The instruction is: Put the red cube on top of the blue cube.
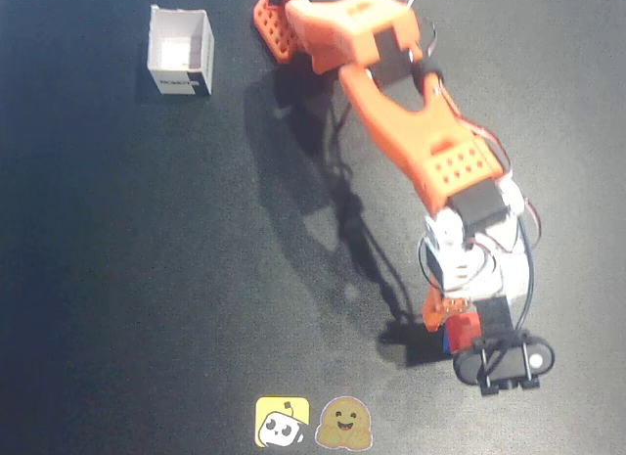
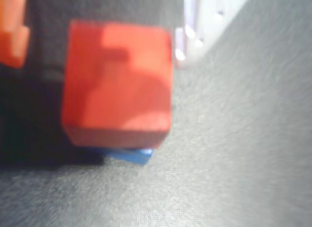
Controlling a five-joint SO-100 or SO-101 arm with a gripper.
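The red cube (image 2: 117, 83) fills the upper left of the wrist view, blurred and close to the lens, and the relation that counts sits right under it: a thin sliver of the blue cube (image 2: 132, 155) shows along its lower edge, toward about 5 o'clock from the red cube's centre. The red cube therefore lies over the blue one, nearly covering it. In the overhead view the red cube (image 1: 462, 330) appears as a small red patch at the end of the arm, with a trace of the blue cube (image 1: 444, 340) peeking out at roughly 8 o'clock from it. The gripper (image 1: 458, 328) appears part open around the red cube, its orange finger at the cube's left side in that view, while the other finger is hidden beneath the wrist hardware. Judging from the offset, the red cube sits slightly off the blue cube's centre, but it is already released there. Farther out on the dark counter (image 1: 117, 279), a white open box (image 1: 180, 52) stands well apart toward 10 o'clock, and two stickers (image 1: 313, 423) lie at the near edge.
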